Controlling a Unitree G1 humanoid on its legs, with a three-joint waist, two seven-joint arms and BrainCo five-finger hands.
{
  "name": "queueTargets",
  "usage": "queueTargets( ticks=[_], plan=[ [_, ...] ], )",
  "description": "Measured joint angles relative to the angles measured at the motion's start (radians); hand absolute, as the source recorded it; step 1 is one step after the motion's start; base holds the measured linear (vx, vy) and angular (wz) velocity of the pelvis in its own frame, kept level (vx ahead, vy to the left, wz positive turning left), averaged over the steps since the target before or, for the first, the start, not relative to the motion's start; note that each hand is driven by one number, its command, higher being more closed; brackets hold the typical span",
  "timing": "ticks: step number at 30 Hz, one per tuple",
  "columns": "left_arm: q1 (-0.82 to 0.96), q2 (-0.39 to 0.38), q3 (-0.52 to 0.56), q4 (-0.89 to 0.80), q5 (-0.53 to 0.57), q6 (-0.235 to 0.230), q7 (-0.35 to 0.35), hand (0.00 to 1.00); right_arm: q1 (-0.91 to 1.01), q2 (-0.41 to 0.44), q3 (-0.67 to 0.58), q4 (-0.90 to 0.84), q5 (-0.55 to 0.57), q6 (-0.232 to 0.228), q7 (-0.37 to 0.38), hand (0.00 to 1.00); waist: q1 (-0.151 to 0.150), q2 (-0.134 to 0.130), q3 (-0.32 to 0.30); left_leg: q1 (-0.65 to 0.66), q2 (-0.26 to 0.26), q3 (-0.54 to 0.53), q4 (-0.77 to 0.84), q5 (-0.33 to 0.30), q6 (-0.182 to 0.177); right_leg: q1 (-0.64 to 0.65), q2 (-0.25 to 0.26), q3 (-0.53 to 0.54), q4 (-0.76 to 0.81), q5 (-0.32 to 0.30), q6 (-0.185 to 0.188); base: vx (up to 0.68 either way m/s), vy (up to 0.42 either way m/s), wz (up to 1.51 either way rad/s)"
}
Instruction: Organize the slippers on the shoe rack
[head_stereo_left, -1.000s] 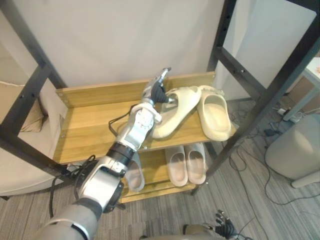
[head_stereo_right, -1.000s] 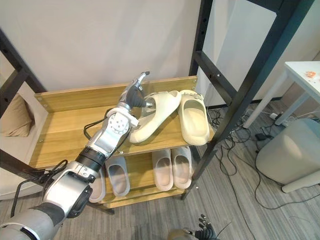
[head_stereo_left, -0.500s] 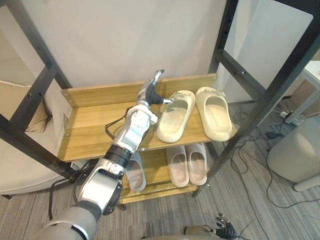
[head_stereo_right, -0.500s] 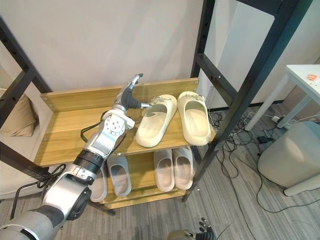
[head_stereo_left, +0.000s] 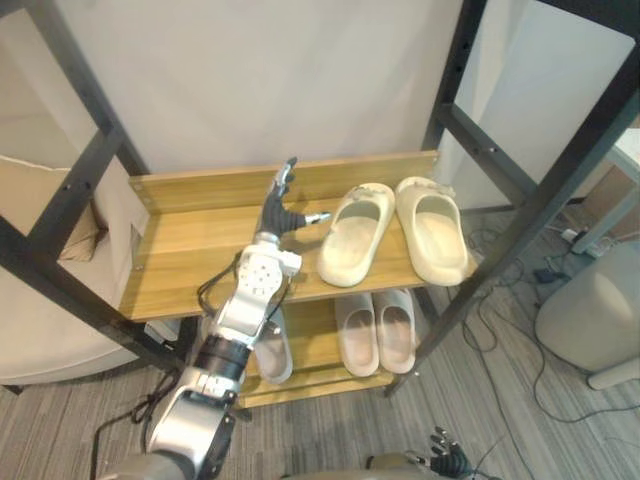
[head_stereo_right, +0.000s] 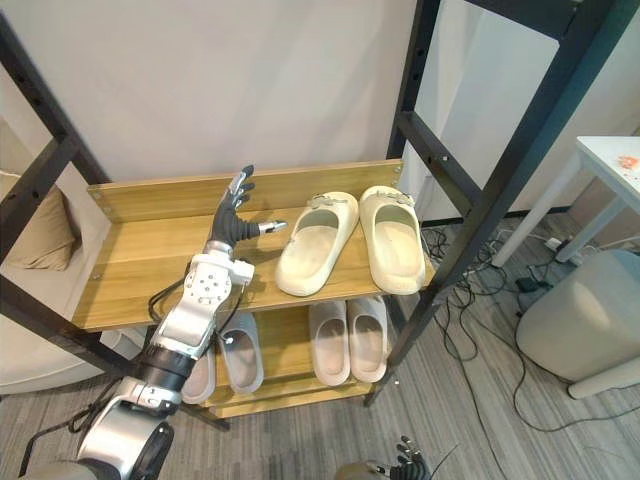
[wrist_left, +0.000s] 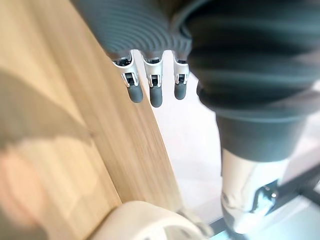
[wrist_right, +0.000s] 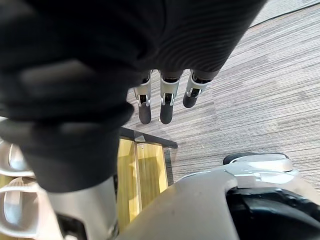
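Slippers of cream foam (head_stereo_left: 355, 235) lie on the wooden shelf (head_stereo_left: 180, 260); beside them hovers the left hand (head_stereo_left: 282, 213), fingers spread, empty; ease the slanted one's near end toward its mate; right hand (head_stereo_left: 447, 462) slack-fingered, well below.

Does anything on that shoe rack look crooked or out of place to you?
Slightly. On the upper shelf the left cream slipper lies slanted, its near end angled away from the right cream slipper, so the pair is not parallel. The left hand hovers open beside it. Nothing looks damaged.

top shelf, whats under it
A lower shelf holding a pale slipper pair and grey slippers to its left. The top shelf covers their far ends.
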Motion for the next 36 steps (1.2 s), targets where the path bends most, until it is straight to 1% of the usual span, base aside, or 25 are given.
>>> queueTargets(
  ticks=[2,5,8,12,16,23,31,36],
  plan=[
    [0.046,0.0,-0.002,-0.029,-0.07,-0.012,-0.019,0.0,-0.003,-0.002,0.0,0.008,0.0,0.004,0.0,0.0,0.011,0.0,0.0,0.01,0.0,0.001,-0.015,0.008,0.0,0.001,0.001,-0.001,-0.003,0.0,0.0,-0.02,-0.011,0.02],
    [0.122,0.002,-0.012,-0.084,-0.171,-0.027,-0.057,0.0,-0.007,-0.004,0.001,0.013,-0.004,0.008,0.003,0.0,0.018,-0.001,0.0,0.01,0.002,-0.007,-0.03,0.018,-0.001,0.004,0.002,-0.015,-0.02,0.008,0.0,-0.03,-0.022,0.09],
    [0.189,0.004,-0.041,-0.12,-0.242,-0.031,-0.09,0.0,-0.009,-0.006,0.002,0.017,-0.012,0.013,0.008,0.0,0.028,-0.003,0.001,0.01,0.005,-0.011,-0.037,0.022,-0.002,0.021,0.007,-0.018,-0.045,0.022,0.0,0.01,-0.006,0.01],
    [0.227,0.004,-0.072,-0.143,-0.308,-0.033,-0.131,0.0,-0.02,-0.015,0.018,0.023,-0.018,0.014,0.015,0.0,0.031,-0.004,0.001,0.011,0.005,-0.015,-0.038,0.022,-0.002,0.028,0.008,-0.023,-0.054,0.025,0.0,0.0,-0.004,0.01],
    [0.236,0.005,-0.126,-0.159,-0.34,-0.033,-0.163,0.0,-0.028,-0.025,0.039,0.025,-0.019,0.014,0.015,0.0,0.033,-0.004,0.001,0.011,0.006,-0.022,-0.039,0.023,-0.002,0.035,0.009,-0.029,-0.064,0.026,0.001,0.0,-0.022,0.05],
    [0.24,0.002,-0.225,-0.176,-0.355,-0.031,-0.212,0.0,-0.051,-0.027,0.045,0.052,-0.019,0.014,0.015,0.0,0.033,-0.004,0.0,0.01,0.007,-0.036,-0.041,0.024,-0.004,0.036,0.009,-0.045,-0.069,0.026,0.001,0.0,-0.021,0.05],
    [0.224,-0.001,-0.362,-0.181,-0.364,-0.028,-0.216,0.0,-0.052,-0.029,0.053,0.054,-0.018,0.014,0.013,0.0,0.032,-0.007,-0.002,0.01,0.007,-0.036,-0.042,0.024,-0.004,0.037,0.008,-0.046,-0.073,0.026,0.001,0.0,0.0,0.0],
    [0.193,-0.007,-0.397,-0.156,-0.37,-0.026,-0.213,0.0,-0.052,-0.031,0.059,0.054,-0.016,0.014,0.01,0.0,0.031,-0.007,-0.002,0.012,0.007,-0.036,-0.045,0.027,-0.004,0.052,0.01,-0.05,-0.094,0.036,0.002,0.0,-0.006,0.02]
  ],
)
